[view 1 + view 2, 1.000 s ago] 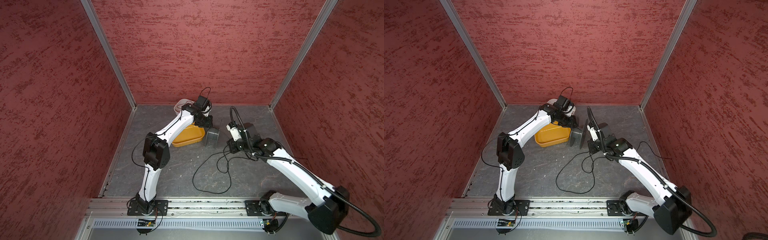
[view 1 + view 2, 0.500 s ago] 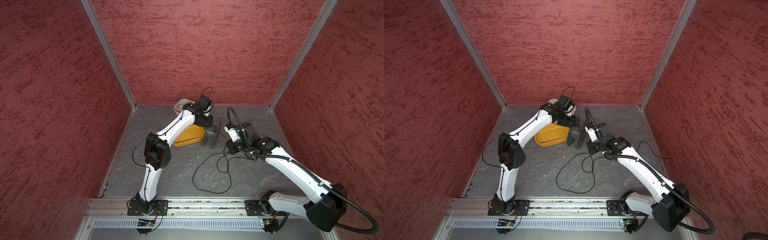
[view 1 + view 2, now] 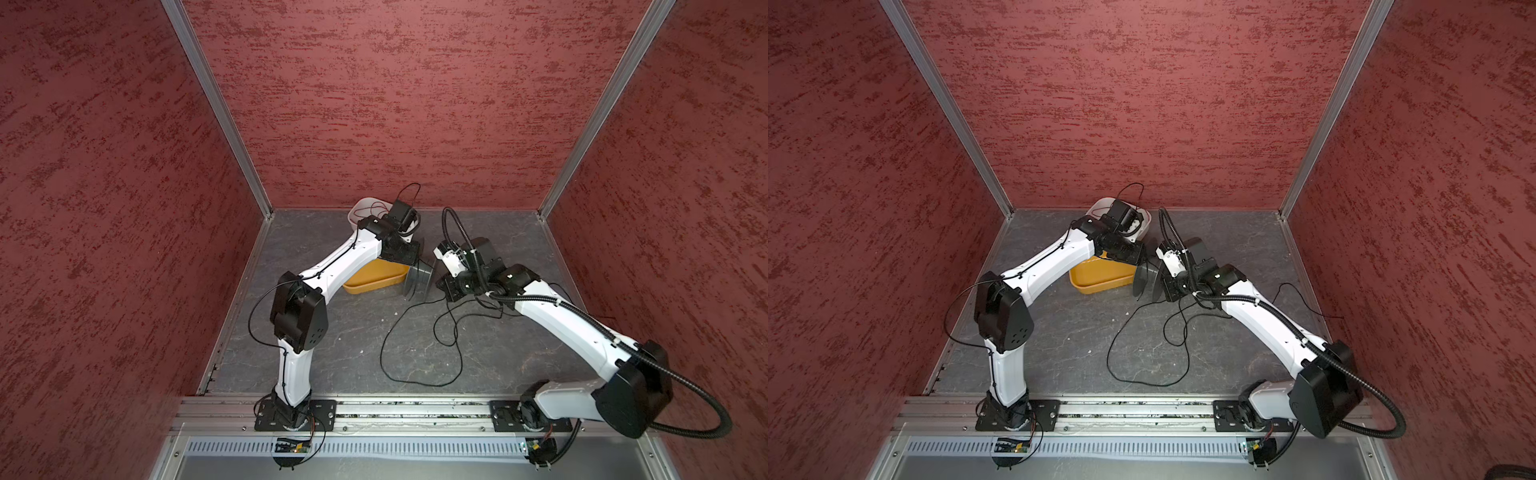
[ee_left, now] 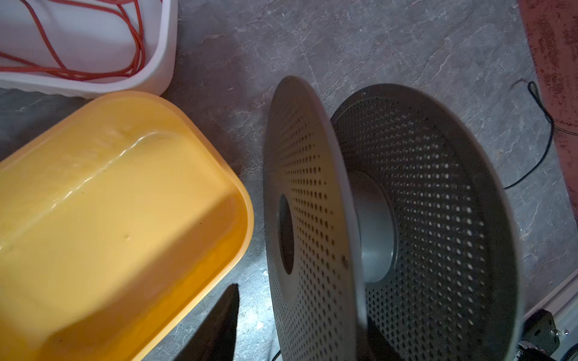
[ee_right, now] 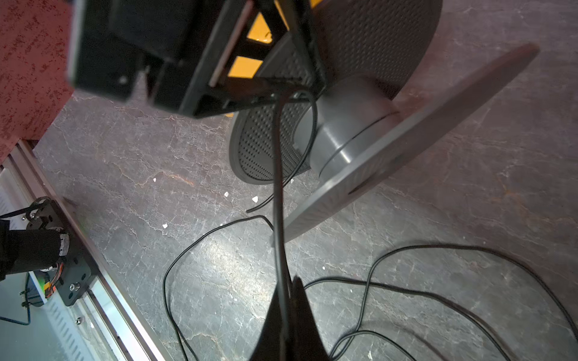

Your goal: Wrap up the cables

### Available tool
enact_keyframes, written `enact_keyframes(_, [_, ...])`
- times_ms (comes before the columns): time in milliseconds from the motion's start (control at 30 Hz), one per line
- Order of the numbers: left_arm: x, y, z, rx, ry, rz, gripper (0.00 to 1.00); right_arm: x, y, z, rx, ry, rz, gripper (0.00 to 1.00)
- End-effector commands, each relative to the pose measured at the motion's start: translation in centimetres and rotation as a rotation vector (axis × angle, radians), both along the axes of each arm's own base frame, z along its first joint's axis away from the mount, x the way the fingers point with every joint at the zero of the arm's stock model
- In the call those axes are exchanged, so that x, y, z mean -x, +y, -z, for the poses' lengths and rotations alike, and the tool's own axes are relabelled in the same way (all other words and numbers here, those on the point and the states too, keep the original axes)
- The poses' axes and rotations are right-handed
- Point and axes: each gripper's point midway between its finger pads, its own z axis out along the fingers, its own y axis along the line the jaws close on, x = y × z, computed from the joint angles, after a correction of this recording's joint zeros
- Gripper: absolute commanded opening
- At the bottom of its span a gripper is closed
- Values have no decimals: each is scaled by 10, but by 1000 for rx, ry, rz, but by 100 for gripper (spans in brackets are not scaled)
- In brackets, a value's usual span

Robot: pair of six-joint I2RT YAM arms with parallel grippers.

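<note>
Right gripper (image 5: pixel 289 300): fingers pressed together on the black cable (image 5: pixel 277 187), which runs taut from them up to the grey perforated spool (image 4: pixel 431 218). There it bends over beside the hub. The rest lies in loose loops on the table (image 3: pixel 332 332).

Left gripper (image 3: pixel 411 262): fingers (image 4: pixel 219 328) apart, astride the spool's near flange (one stands clear of it; the other's contact cannot be told).

The spool stands on edge just beside the yellow tub (image 4: pixel 247 218), whose smooth bottom is in plain sight. The white tub (image 4: pixel 165 62), close against the yellow one, holds loops of red cord (image 4: pixel 137 47).
</note>
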Motion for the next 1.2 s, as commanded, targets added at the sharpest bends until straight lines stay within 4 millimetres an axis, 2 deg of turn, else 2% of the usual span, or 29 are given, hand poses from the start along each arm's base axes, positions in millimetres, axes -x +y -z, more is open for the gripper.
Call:
enact_keyframes(0, [-10, 6, -24, 66, -94, -7, 52, -13, 2, -19, 0, -78, -16, 0])
enact_keyframes(300, [12, 11, -36, 132, -173, 65, 53, -19, -1, -13, 31, -93, -16, 0])
enact_keyframes(400, [15, 11, -33, 136, -178, 76, 54, -20, 1, -10, 32, -86, -21, 0])
enact_keyframes(800, [15, -11, -31, 136, -236, 193, 52, -20, 4, -9, 25, -91, -38, 0])
enact_keyframes(1167, [27, 2, -14, 50, -218, 227, 47, -27, 8, -7, 27, -104, -52, 0])
